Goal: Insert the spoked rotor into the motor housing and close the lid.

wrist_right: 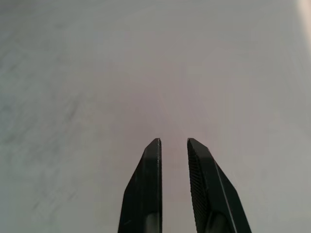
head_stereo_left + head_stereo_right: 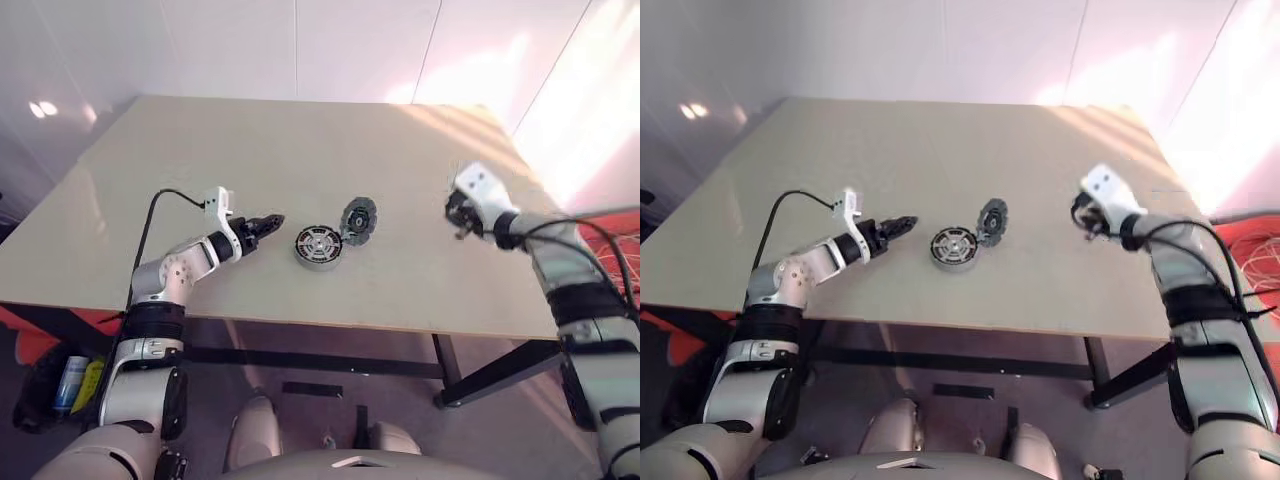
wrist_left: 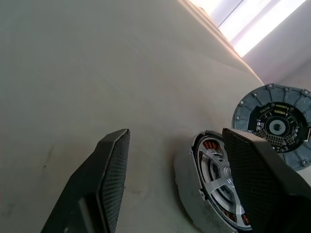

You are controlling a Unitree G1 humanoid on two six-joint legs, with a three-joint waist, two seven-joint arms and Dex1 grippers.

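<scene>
A pale beige table (image 2: 300, 160) with a smooth, matte top takes up most of the scene, its far corners cut at an angle and its near edge running across above dark metal legs (image 2: 490, 375). Behind it stand plain white wall panels (image 2: 300, 40), and strong light washes in from the right, throwing a bright pinkish patch over the table's far right corner. Below the left edge of the table, something red and a few bright items lie on the dark floor (image 2: 70, 385), and on the right a red surface with pale cable loops (image 2: 1260, 250) shows beside the arm. Near the middle of the table sits the motor housing (image 2: 318, 246), flat on the surface, with the spoked rotor (image 3: 221, 177) already lying inside it, silvery spokes over coppery windings. The lid (image 2: 359, 219) leans tilted just beside the housing on its far right side, touching its rim, inner face with pale segments and dark centre showing. The left gripper (image 2: 268, 226) is low over the table just left of the housing, fingers spread wide and holding nothing. The right gripper (image 1: 173, 145) is well apart to the right, over bare tabletop, its fingers nearly together with only a narrow gap and nothing between them.
</scene>
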